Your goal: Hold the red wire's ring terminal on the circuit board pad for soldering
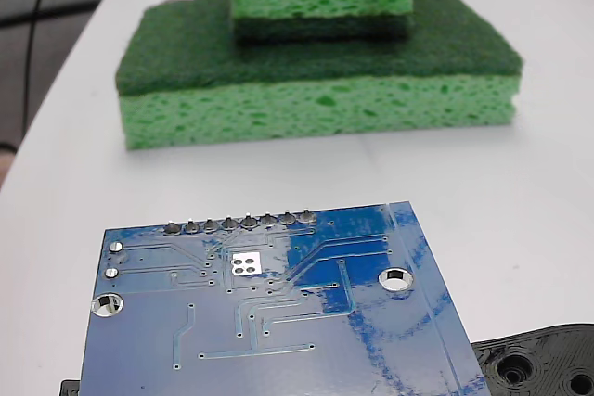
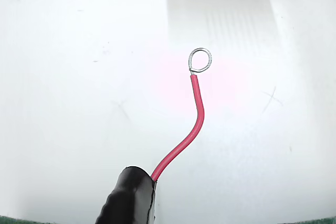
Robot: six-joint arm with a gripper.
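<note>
Red wire way back, board up front

Red wire (image 2: 193, 124) sticks out of the black hand (image 2: 131, 195), which looks clamped on it; fingers mostly cropped. Ring terminal (image 2: 200, 60) hangs over bare tabletop (image 2: 63, 103). Circuit board (image 1: 278, 322) and pad (image 1: 246, 263) sit together, near the fixed camera.

Glossy circuit board (image 1: 278, 322); porous, seemingly foam sponges (image 1: 316, 90)

There was one blue board (image 1: 278, 322) with one silver pad (image 1: 246, 262), which bore four dark dots. Two green sponges (image 1: 316, 71) were stacked. One red wire (image 2: 186, 135) ended in one ring (image 2: 200, 60). One black part (image 1: 543, 368) lay beside the board.
</note>
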